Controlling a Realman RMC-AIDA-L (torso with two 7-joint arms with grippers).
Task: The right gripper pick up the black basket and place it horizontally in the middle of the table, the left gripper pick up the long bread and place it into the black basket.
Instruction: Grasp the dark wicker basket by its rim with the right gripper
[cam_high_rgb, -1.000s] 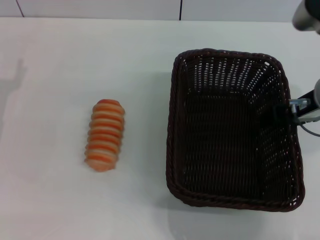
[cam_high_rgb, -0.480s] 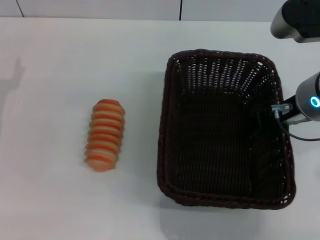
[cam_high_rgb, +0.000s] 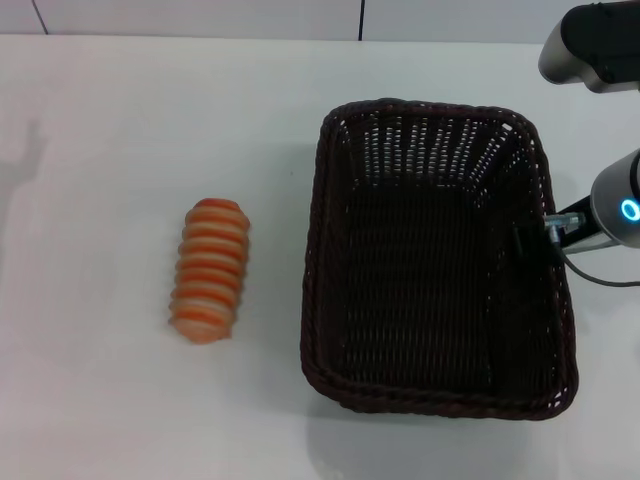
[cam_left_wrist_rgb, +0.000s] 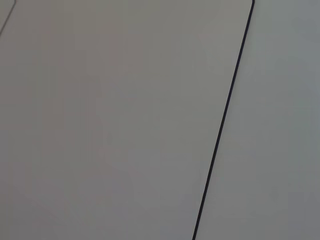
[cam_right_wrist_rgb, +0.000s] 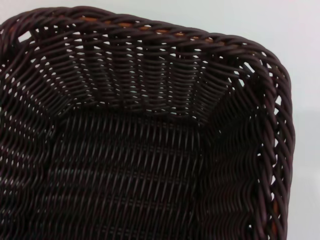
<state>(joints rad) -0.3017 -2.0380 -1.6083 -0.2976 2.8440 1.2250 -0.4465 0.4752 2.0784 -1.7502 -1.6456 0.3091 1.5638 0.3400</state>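
The black basket (cam_high_rgb: 312, 250) is right of the table's (cam_high_rgb: 120, 130) middle, its long side running front to back. My right gripper (cam_high_rgb: 546, 236), on the blue-lit arm, is closing on the basket's right wall, one finger inside it. I cannot tell whether the basket touches the table. The right wrist view looks into the empty basket (cam_right_wrist_rgb: 150, 115). The long bread (cam_high_rgb: 209, 270) lies left of the basket, apart from it. My left gripper is out of view; its wrist view shows only a pale surface with a dark seam (cam_left_wrist_rgb: 222, 125).
The table's back edge meets a wall with a dark seam (cam_high_rgb: 360, 18). A grey part of the right arm (cam_high_rgb: 595, 40) hangs over the back right corner. Bare tabletop lies between bread and basket.
The basket has shifted left toward the bread, pushed by my right gripper, and the right arm has come further into view. The bread has not moved.
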